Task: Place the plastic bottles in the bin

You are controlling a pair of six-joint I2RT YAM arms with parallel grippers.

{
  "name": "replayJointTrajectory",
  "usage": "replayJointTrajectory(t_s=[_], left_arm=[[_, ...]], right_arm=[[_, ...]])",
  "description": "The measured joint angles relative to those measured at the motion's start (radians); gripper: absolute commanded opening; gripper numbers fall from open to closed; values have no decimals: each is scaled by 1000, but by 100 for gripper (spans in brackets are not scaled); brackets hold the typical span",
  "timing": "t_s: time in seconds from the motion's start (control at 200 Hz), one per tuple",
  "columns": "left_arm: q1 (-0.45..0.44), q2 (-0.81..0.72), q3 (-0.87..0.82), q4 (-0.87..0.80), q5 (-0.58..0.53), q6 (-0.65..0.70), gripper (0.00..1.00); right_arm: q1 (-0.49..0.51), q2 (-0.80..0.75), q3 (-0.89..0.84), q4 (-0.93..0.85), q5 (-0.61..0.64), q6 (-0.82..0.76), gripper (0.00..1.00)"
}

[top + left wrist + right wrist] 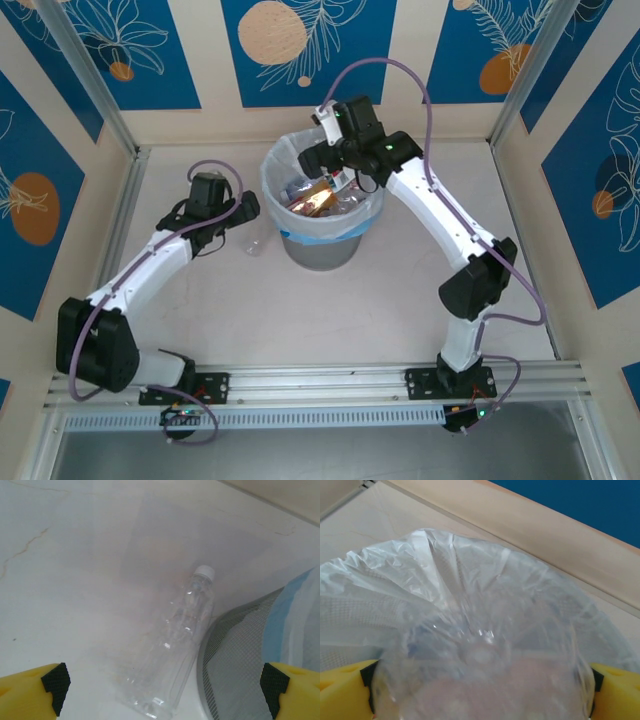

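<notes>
Clear plastic bottle, laid just beside the bin, is judged light, slippery, squashy; best taken mid-body. Left gripper and right gripper are spread.

There is one round grey bin with one white bag liner, one clear bottle on the counter at the bin's nine o'clock, a heap of bottles inside it too jumbled to count, and two robot arms.
</notes>
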Motion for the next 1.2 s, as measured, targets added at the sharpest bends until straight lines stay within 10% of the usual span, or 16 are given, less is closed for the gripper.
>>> replayJointTrajectory(t_s=[0.535,1.2], left_arm=[[2,165,121,29,106,-1,99],[0,167,121,29,117,-1,99]], right_arm=[[-175,-228,-267,190,-284,204,100],[-97,-7,-174,150,-462,262,100]])
